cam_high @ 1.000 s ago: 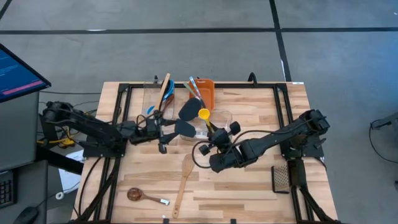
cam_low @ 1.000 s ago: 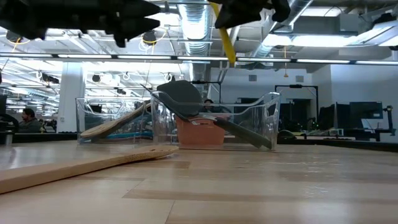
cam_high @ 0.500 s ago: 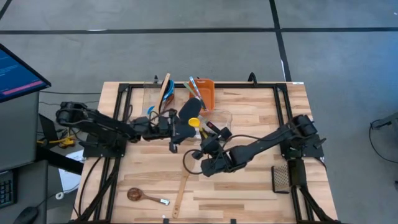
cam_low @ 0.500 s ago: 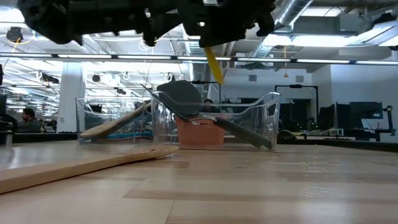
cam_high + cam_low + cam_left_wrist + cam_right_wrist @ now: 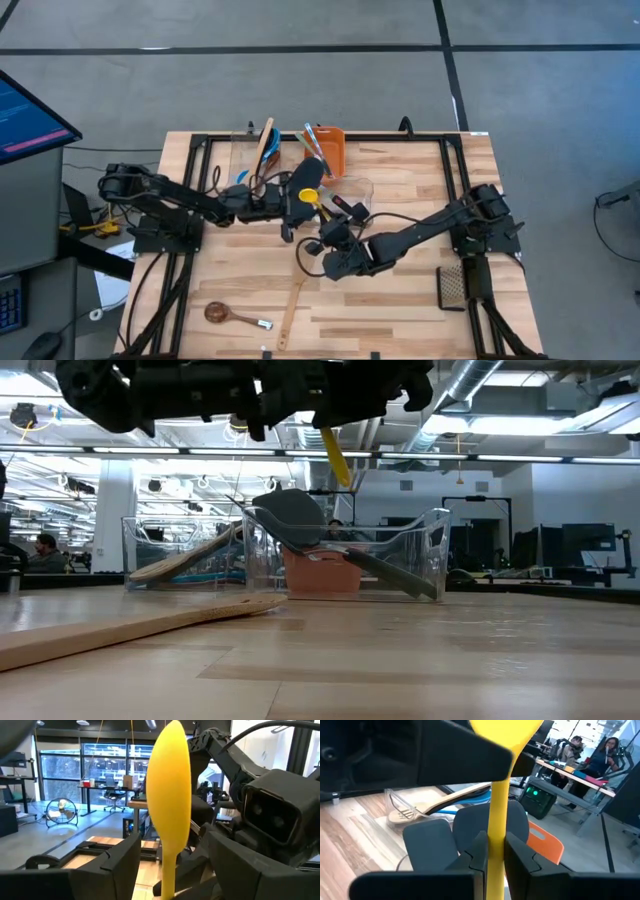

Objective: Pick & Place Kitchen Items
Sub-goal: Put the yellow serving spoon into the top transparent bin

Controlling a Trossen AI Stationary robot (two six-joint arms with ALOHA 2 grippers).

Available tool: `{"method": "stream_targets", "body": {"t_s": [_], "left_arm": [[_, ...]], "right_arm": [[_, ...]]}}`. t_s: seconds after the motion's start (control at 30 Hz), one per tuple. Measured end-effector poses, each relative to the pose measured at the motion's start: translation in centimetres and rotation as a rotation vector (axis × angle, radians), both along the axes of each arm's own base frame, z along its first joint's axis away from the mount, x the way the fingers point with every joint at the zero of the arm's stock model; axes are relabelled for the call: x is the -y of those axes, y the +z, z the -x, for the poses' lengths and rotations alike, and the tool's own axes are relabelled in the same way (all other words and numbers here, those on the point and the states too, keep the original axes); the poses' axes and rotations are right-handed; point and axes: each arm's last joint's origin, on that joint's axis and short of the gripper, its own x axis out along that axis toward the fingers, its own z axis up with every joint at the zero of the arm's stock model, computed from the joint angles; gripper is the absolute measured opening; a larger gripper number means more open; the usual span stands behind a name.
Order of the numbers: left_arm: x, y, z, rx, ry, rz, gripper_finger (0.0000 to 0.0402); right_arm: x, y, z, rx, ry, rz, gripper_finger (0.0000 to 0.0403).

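Observation:
My right gripper (image 5: pixel 333 226) is shut on a yellow spoon (image 5: pixel 311 196), held high over the table's middle. Its bowl (image 5: pixel 170 775) fills the left wrist view. My left gripper (image 5: pixel 172 857) is open, with one finger on either side of the spoon's handle and a gap to each. It shows in the high view (image 5: pixel 296 208) just left of the spoon. In the low view the yellow handle (image 5: pixel 336 457) slants down from under the dark arms. My right gripper pinches the yellow spoon's handle (image 5: pixel 497 822) between its two fingers (image 5: pixel 522 857), well back from the bowl. The bowl (image 5: pixel 505 732) stands out beyond the fingertips. The spoon is lifted clear of the table, tilted, with its handle end lower.
Clear tubs (image 5: pixel 350 555) at the far middle hold black turners, blue utensils and a wooden spatula, with the orange bin (image 5: pixel 332 150) beside them. A wooden slotted spatula (image 5: pixel 295 290) and a wooden spoon (image 5: pixel 225 315) lie near the front. A black grater (image 5: pixel 452 285) lies at the right.
My right gripper has carried the yellow spoon toward the table's left and a little nearer, still lifted. My left gripper has moved toward the right, up to the spoon, so that its open fingers now stand around the handle.

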Motion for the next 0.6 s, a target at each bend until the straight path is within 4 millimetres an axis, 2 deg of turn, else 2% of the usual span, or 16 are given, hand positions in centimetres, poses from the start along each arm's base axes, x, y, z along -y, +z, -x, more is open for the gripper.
{"method": "stream_targets", "body": {"t_s": [0.13, 0.23, 0.6], "left_arm": [[-0.18, 0.02, -0.35, -0.001, 0.007, 0.000, 0.0200], [-0.41, 0.15, -0.40, 0.006, 0.014, 0.000, 0.0172], [-0.50, 0.13, -0.40, 0.003, 0.011, -0.006, 0.0011]], "right_arm": [[0.02, -0.01, -0.02, -0.001, 0.004, -0.003, 0.0030], [0.02, -0.02, -0.02, -0.001, 0.004, -0.003, 0.0030], [0.03, -0.02, -0.03, -0.004, 0.004, -0.001, 0.0030]]}}
